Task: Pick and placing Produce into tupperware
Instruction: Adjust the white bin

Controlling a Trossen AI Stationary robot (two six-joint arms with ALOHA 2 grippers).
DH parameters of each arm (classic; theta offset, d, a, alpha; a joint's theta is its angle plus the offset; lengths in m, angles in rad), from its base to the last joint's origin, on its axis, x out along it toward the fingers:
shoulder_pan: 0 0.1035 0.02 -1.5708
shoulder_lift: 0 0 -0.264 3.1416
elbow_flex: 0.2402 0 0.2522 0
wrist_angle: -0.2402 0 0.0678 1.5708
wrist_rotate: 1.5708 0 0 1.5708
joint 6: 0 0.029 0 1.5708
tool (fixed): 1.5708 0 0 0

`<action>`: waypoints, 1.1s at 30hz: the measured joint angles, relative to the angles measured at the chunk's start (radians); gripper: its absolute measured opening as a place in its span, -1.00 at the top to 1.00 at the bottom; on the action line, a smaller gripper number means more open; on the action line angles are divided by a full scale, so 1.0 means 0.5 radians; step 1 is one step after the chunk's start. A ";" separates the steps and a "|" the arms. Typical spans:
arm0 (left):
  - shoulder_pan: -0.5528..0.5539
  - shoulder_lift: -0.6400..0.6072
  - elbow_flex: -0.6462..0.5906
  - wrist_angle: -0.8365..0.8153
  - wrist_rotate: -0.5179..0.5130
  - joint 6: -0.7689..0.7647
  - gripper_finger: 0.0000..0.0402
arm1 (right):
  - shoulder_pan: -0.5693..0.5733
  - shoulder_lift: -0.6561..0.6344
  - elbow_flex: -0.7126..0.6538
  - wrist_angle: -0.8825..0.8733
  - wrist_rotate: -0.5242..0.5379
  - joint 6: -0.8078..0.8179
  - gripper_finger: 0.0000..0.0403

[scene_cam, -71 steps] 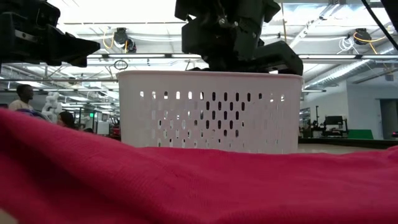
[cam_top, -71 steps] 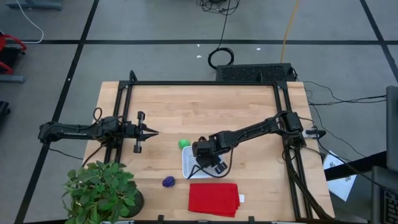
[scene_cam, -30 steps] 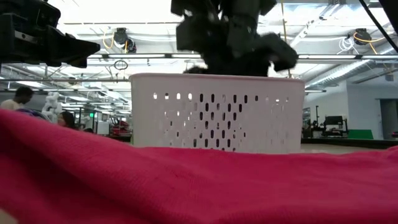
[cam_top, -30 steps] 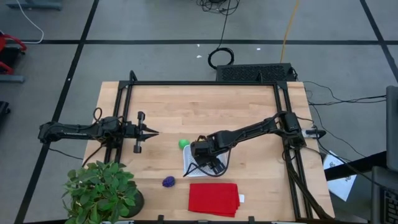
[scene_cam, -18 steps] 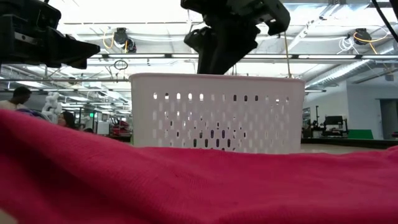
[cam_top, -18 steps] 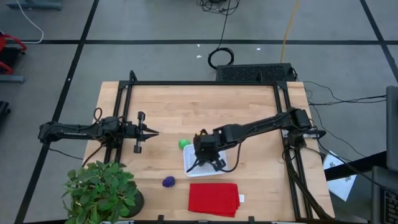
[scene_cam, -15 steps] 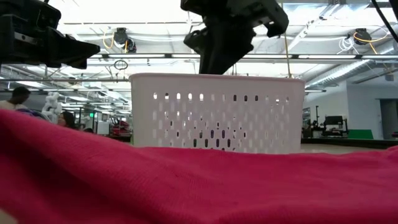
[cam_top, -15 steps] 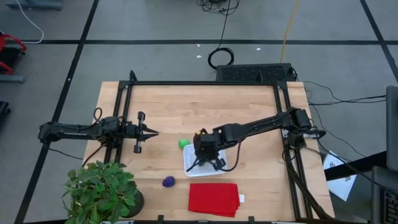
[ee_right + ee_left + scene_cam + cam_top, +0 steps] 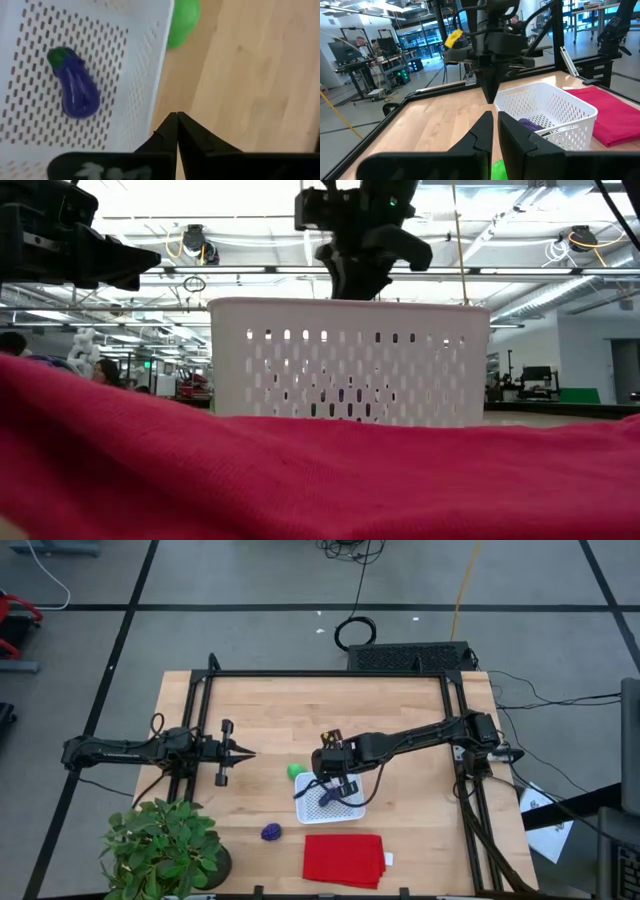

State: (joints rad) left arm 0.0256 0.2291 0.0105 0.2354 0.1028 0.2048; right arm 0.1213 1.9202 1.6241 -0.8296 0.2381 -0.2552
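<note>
The white perforated container point(image 9: 332, 804) sits on the table behind the red cloth. The elongated purple piece point(image 9: 75, 89) lies on its bottom. The green piece point(image 9: 296, 771) rests on the wood just outside the container's far-left corner. The round purple piece point(image 9: 271, 832) lies on the table to the container's left, toward the near edge. My right gripper point(image 9: 176, 120) is shut and points down above the container's far-left rim, touching nothing. My left gripper point(image 9: 243, 753) is shut and waits level near the table's left side, pointing toward the container point(image 9: 546, 111).
A folded red cloth point(image 9: 345, 860) lies at the near edge and fills the low view's foreground point(image 9: 300, 480). A leafy potted plant point(image 9: 163, 845) stands at the near-left corner. Bare wood stretches toward the far edge and the right side.
My right gripper has risen out of the container and moved a little toward the far-left rim, turning as it went. The elongated purple piece stays lying on the container's bottom.
</note>
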 joint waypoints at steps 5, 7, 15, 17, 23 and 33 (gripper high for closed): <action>0.000 0.000 0.000 0.000 0.000 0.000 0.85 | -0.049 0.000 -0.001 -0.226 -0.002 0.160 1.00; 0.000 0.000 0.000 0.000 0.000 0.000 0.85 | -0.051 0.000 -0.002 -0.258 -0.003 0.210 1.00; 0.000 -0.001 0.000 0.000 0.000 0.000 0.85 | -0.060 0.000 -0.002 -0.474 -0.024 0.379 1.00; 0.000 0.000 0.000 0.000 -0.001 -0.002 0.85 | -0.059 0.000 -0.002 -0.489 -0.117 0.410 1.00; 0.000 -0.001 0.000 0.000 0.000 -0.004 0.85 | -0.043 0.001 -0.058 -0.444 -0.172 0.440 1.00; 0.000 0.000 0.000 0.000 -0.001 -0.007 0.85 | -0.042 0.002 -0.143 -0.454 -0.247 0.540 1.00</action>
State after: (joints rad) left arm 0.0254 0.2291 0.0105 0.2356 0.1024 0.2012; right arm 0.1001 1.9213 1.5524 -1.0566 0.1144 0.0147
